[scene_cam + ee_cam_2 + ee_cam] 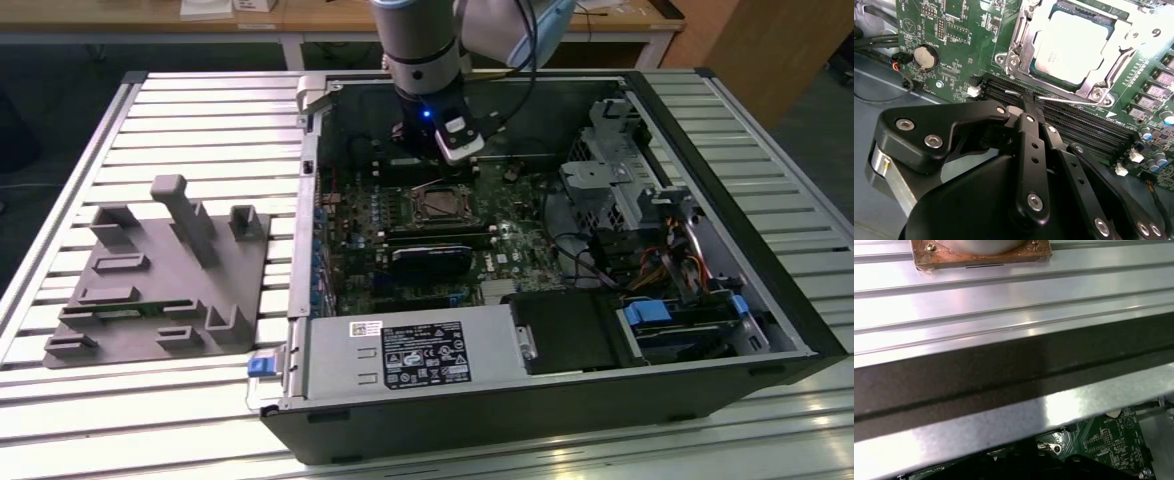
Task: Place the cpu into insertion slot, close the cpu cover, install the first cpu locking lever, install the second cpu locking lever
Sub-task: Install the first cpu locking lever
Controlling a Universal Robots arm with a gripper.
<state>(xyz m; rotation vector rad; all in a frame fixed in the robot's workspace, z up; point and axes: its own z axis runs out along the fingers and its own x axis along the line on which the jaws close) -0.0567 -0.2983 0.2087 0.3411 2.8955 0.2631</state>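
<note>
arm upright inside case | fingers [1026,102] pressed together above memory slots [1074,122] | cpu [1070,46] seated in insertion slot [1019,60]

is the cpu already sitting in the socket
Yes, in the second wrist view the silver-topped cpu lies flat in the insertion slot, framed by the metal cpu cover.

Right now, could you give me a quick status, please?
Gripper shut, empty, over the memory slots. Cpu seated in slot, cover down. A lever lies beside the socket.
</note>
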